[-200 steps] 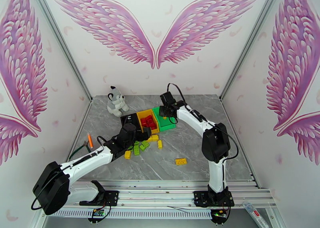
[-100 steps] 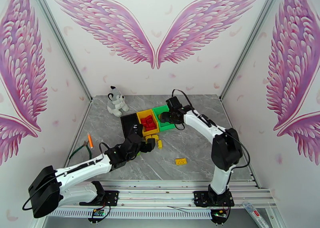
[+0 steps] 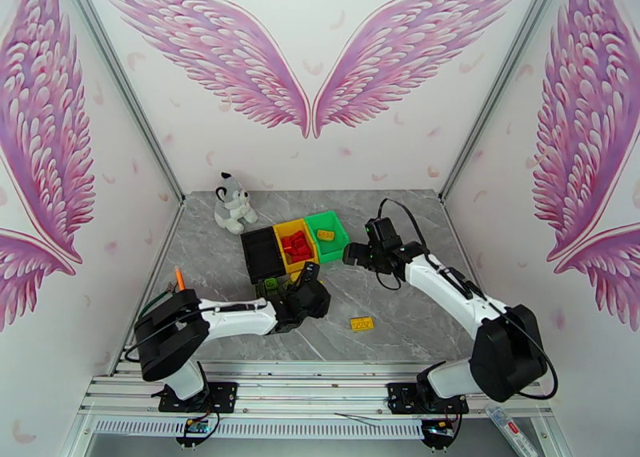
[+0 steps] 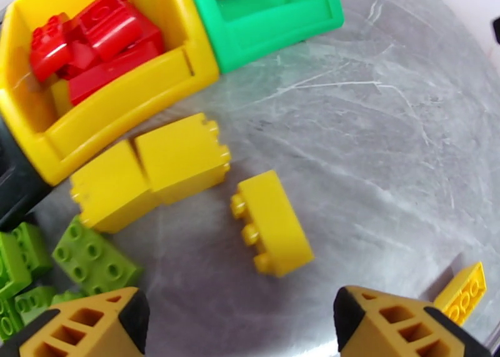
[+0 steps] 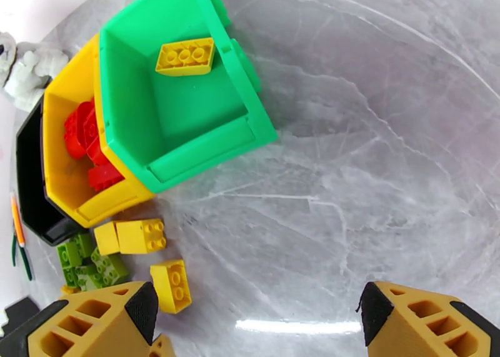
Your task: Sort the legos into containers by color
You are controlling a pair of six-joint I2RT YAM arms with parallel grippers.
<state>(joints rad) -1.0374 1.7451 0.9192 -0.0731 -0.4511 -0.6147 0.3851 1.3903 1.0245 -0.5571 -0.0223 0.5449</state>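
Observation:
Three bins stand in a row: black (image 3: pixel 260 252), yellow (image 3: pixel 280 233) holding red legos (image 3: pixel 297 245), and green (image 3: pixel 339 228) holding one yellow lego (image 3: pixel 325 234). Loose yellow legos (image 4: pixel 181 155) and green legos (image 4: pixel 94 264) lie just in front of the yellow bin (image 4: pixel 125 102). My left gripper (image 3: pixel 308 278) hovers open over them, its fingers (image 4: pixel 81 327) either side of a yellow brick (image 4: pixel 272 230). The right gripper (image 3: pixel 350 254) is open and empty, right of the green bin (image 5: pixel 187 127); its fingers (image 5: pixel 425 321) frame bare table.
A flat yellow piece (image 3: pixel 362 322) lies alone toward the near middle of the table. A grey-white plush toy (image 3: pixel 232 202) sits behind the bins at the back left. An orange pen and pliers (image 3: pixel 178 281) lie by the left wall.
The right gripper pulled back from over the green bin to the right, and a yellow lego now lies in that bin. The left arm swung right over the loose bricks.

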